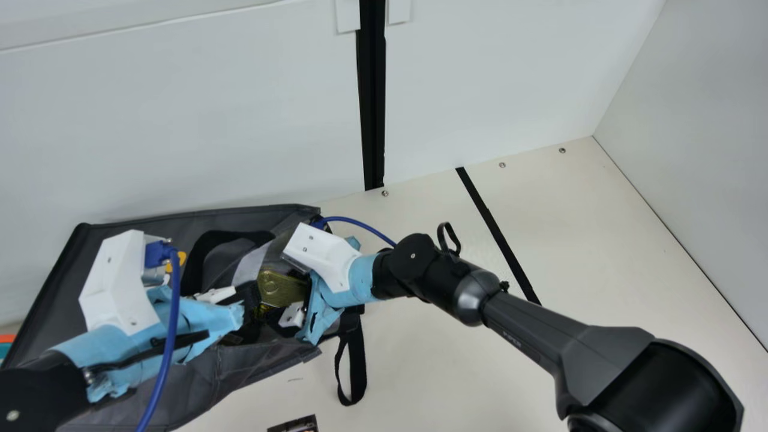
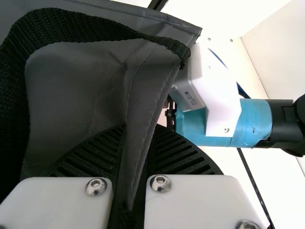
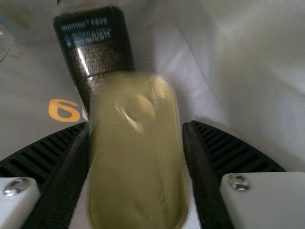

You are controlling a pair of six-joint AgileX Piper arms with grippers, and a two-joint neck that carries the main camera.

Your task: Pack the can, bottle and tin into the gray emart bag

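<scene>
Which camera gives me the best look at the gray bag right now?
The main view: it takes in most of the gray bag, though both arms cover parts. The left wrist view shows one wall close up, pinched in the left gripper; the right wrist view, gray fabric beyond the gold tin.

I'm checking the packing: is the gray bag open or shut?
Open: the left gripper pinches the gray bag's fabric, and the tin shows within its spread mouth.

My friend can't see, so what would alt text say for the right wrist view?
The right pincer releases a gold tin in front of gray bag fabric, with a black printed container and an orange mark beyond.
</scene>
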